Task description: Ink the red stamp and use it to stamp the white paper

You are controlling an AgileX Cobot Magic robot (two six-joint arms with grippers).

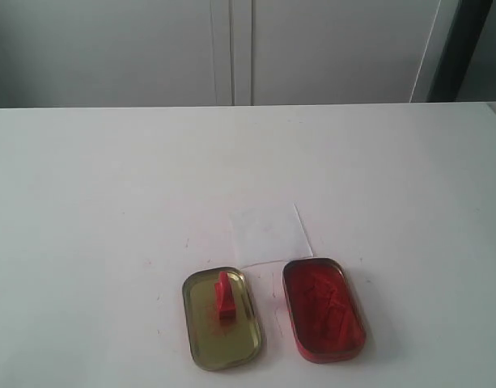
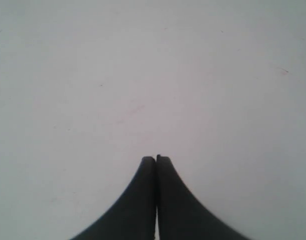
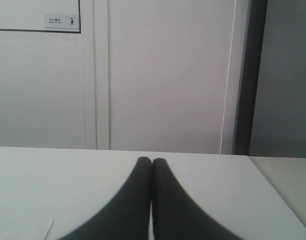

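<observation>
A: Scene?
B: Panelled wall (image 1: pixel 328 48) behind, plain smooth white tabletop (image 1: pixel 86 178). The white paper (image 1: pixel 268 233) lies flat just beyond the ink tin (image 1: pixel 322 309); thin, probably slides under a press.
A: Stamp?
B: The red stamp (image 1: pixel 224 295) stands upright in the empty tin half (image 1: pixel 219 343) just beside the ink tin. Looks light, rigid plastic; pinch the narrow handle. Both left claw (image 2: pixel 156 159) and right claw (image 3: pixel 152 161) pressed together, holding nothing; stamp in neither wrist view.

The stamp (image 1: pixel 224 295) is bright red; its tin (image 1: pixel 219 343) is dull gold, smudged red. The ink (image 1: pixel 322 307) beside is deep red. The paper (image 1: pixel 268 233) is white on a white surface (image 1: pixel 110 186). The left tool (image 2: pixel 156 159) and right tool (image 3: pixel 152 161) are black.
</observation>
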